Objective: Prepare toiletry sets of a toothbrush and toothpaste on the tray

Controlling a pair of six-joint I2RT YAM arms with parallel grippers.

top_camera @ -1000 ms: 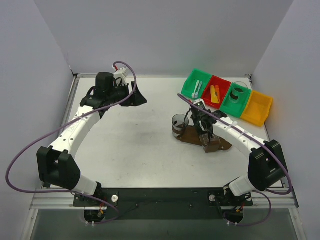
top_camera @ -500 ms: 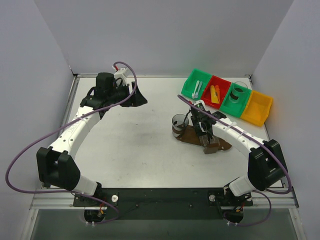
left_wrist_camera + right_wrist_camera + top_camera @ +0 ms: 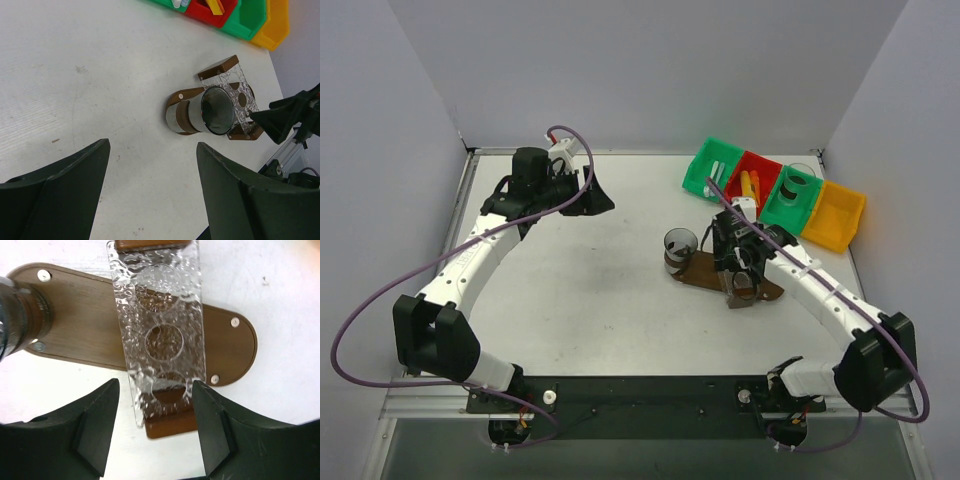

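While right claw (image 3: pixel 155 390) hangs wide open, empty, over tray (image 3: pixel 85 325), toothpaste (image 3: pixel 750 187) lies beyond it in red bin (image 3: pixel 757 160); left claw (image 3: pixel 152 147) open, empty, well apart.

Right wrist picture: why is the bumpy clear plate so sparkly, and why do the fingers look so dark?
Right wrist view: the dimpled clear plate catches the light on every bump, giving bright flecks; the fingers are black and shaded, so little detail shows. Top view: even light, only faint shadows.

Your top camera overlooks the white table (image 3: pixel 600 280); both wrist cameras, right closest, face the dark brown oval wooden tray (image 3: pixel 75 335).
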